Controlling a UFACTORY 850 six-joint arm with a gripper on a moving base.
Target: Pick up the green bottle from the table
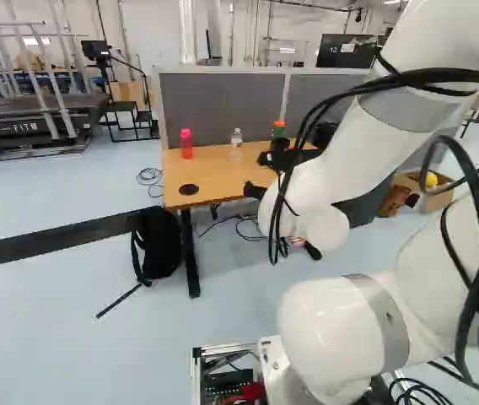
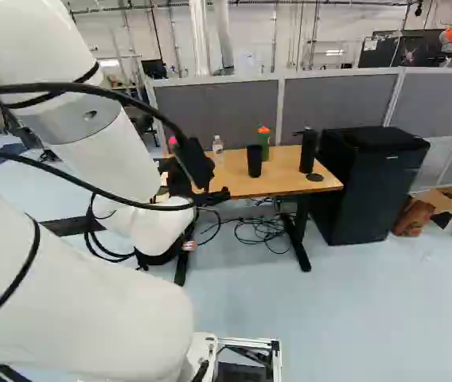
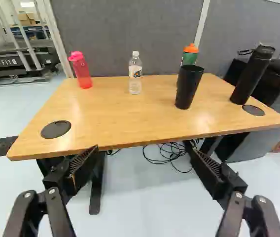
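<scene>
- The green bottle (image 3: 190, 57) stands upright toward the back of the counter (image 3: 120, 118), near the grey partition (image 3: 125, 34); its orange lid (image 3: 191, 48) faces up.
- The gripper (image 3: 143, 148) is released, its two fingers spread wide with nothing held between them. It waits short of the counter's near edge.
- The bottle looks like a stiff drinking bottle, probably sturdy rather than fragile. Its fill cannot be told, so the arm should be ready for either a light or a fairly heavy lift.
- Its wall may be smooth and a little slippery; pads set squarely on opposite sides of the body, around mid-height, would likely hold best. The lid makes a poorer hold, since it might turn or come loose.
- The black cup (image 3: 188, 87) is the chief obstacle: from the wrist it stands in front of the bottle and hides much of its body. A straight reach could tip it, so the gripper would do better to come in from above or around it.
- The clear bottle (image 3: 135, 74) and pink bottle (image 3: 81, 71) stand off to one side, the tall black bottle (image 3: 252, 74) to the other.
- The partition probably limits how far the fingers may overshoot.
</scene>
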